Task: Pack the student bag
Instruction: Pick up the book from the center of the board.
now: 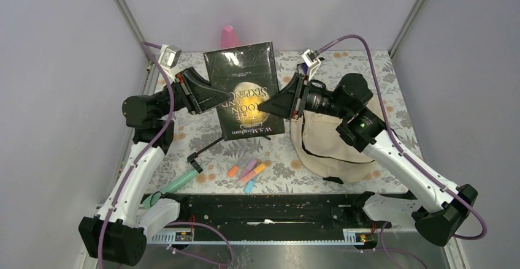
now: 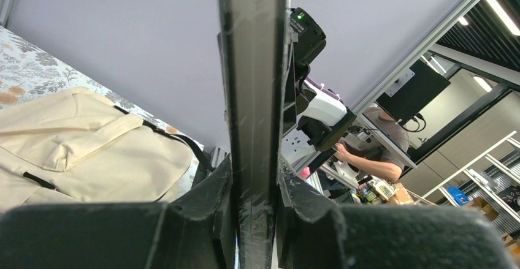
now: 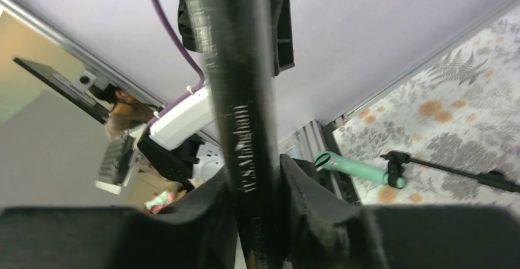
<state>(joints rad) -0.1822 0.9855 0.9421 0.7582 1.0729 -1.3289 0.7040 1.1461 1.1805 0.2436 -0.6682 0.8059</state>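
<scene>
A black book (image 1: 245, 91) with a moon on its cover is held up above the table between both arms. My left gripper (image 1: 216, 91) is shut on its left edge; in the left wrist view the book's edge (image 2: 254, 97) runs up between the fingers (image 2: 208, 195) of that gripper (image 2: 254, 189). My right gripper (image 1: 260, 106) grips the right side. Its fingers (image 3: 306, 189) press on both faces beside the spine (image 3: 239, 97), which fills the gripper (image 3: 257, 189). The beige student bag (image 1: 331, 140) lies flat under my right arm, also seen as the bag (image 2: 86, 146) with its black strap.
Several highlighters (image 1: 248, 171) lie near the front middle of the floral table (image 1: 380, 73). A teal-handled stick (image 1: 181, 182) with a black rod lies at the front left, its teal handle (image 3: 359, 170) visible from the right wrist. A pink object (image 1: 228, 36) stands at the back.
</scene>
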